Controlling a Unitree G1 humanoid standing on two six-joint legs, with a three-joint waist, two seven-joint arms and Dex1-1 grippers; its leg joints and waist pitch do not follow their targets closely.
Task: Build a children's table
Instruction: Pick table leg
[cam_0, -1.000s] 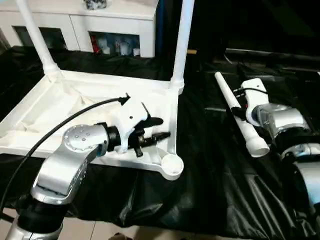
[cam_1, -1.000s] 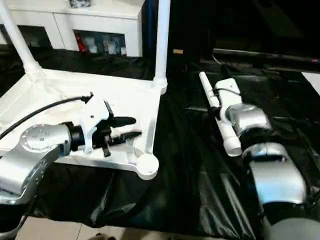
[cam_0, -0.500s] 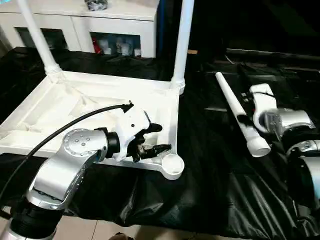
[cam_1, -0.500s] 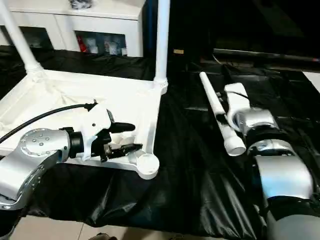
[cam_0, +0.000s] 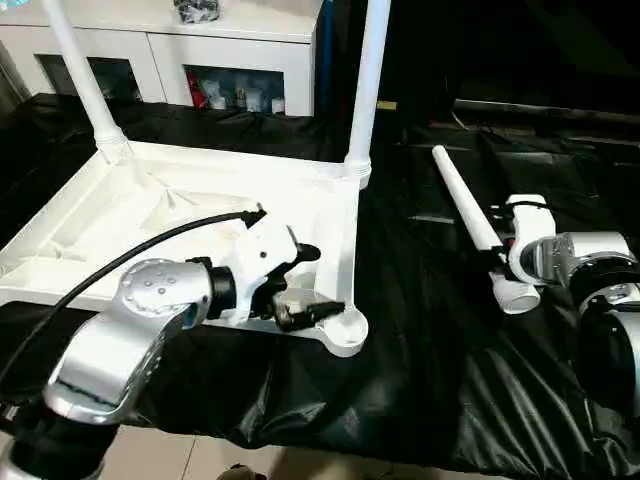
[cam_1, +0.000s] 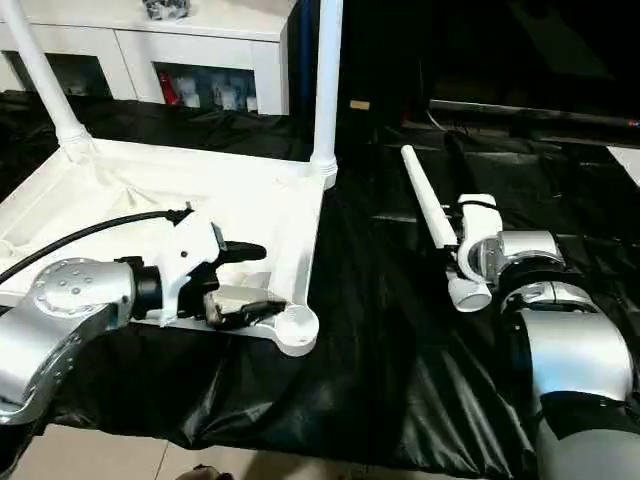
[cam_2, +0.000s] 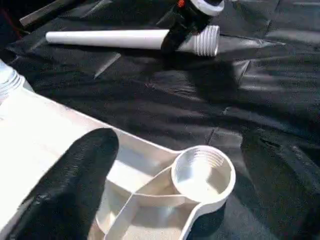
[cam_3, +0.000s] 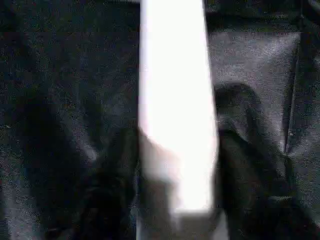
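The right gripper (cam_1: 462, 262) has its jaws around the loose leg (cam_1: 436, 224) near its threaded end, seemingly to lift it. The left gripper (cam_0: 305, 285), jaws wide, straddles the upturned table top (cam_0: 150, 205) beside the empty corner socket (cam_2: 203, 173), at nine o'clock from that leg.

Glossy, wrinkled black plastic sheeting (cam_0: 440, 340) covers the bench, the upturned table top (cam_0: 150, 200) and the loose leg (cam_0: 470, 215) look like smooth matt white plastic with a ribbed thread at the leg's end, and the forearms (cam_0: 120, 340) gleam in brushed silver metal.
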